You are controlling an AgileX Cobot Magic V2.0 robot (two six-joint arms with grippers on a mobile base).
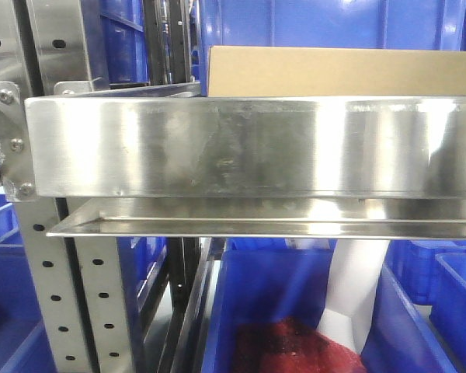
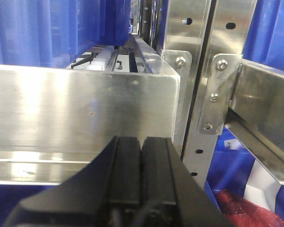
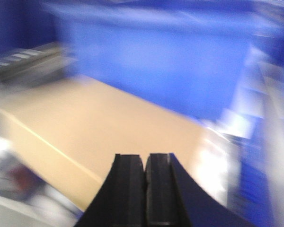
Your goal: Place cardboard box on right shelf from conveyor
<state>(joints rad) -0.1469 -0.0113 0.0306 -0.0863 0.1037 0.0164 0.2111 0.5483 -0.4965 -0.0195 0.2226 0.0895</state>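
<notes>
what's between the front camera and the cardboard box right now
The right shelf's tall steel front lip stands in front of the cardboard box, hiding its lower part. This shows in the front-facing view.

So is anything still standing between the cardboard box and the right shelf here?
Nothing visible. In the front view the cardboard box already sits behind the tall steel lip of the right shelf, only its upper part showing. The right gripper, jaws together, is above the box with nothing between; that view is blurred.

Warehouse — blue bins (image 1: 295, 311) (stacked) on steel racking (image 1: 70, 295).
</notes>
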